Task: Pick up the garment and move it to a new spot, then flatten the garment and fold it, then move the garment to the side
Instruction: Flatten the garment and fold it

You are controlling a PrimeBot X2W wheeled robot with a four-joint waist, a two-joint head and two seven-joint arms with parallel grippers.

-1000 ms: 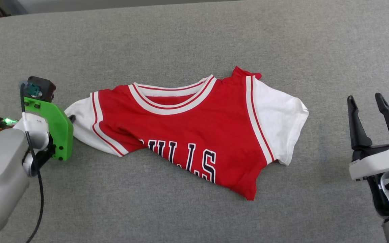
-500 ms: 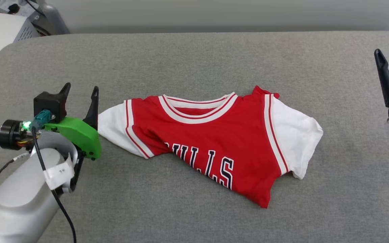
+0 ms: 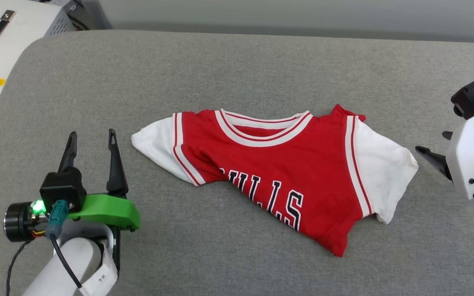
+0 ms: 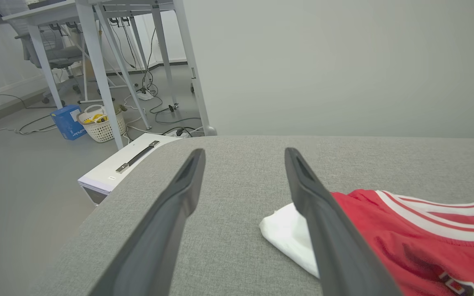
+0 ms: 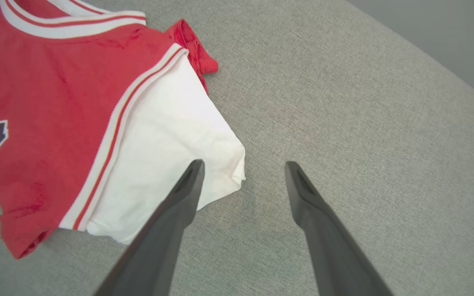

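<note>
The garment (image 3: 278, 172) lies rumpled on the grey surface (image 3: 237, 65), long axis nine to three; the left claw (image 3: 92, 132), spread and empty, has a white sleeve (image 3: 154, 142) at two o'clock; the right claw (image 5: 244, 163), likewise released, looks nearer, the other sleeve (image 3: 389, 164) at nine.

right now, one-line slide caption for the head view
Rumpled red jersey on a grey pad, flanked by the open left gripper and right gripper, neither holding it.

A lab; metal-legged desks (image 4: 99, 74), cables (image 4: 161, 110) strewn across floor.
</note>
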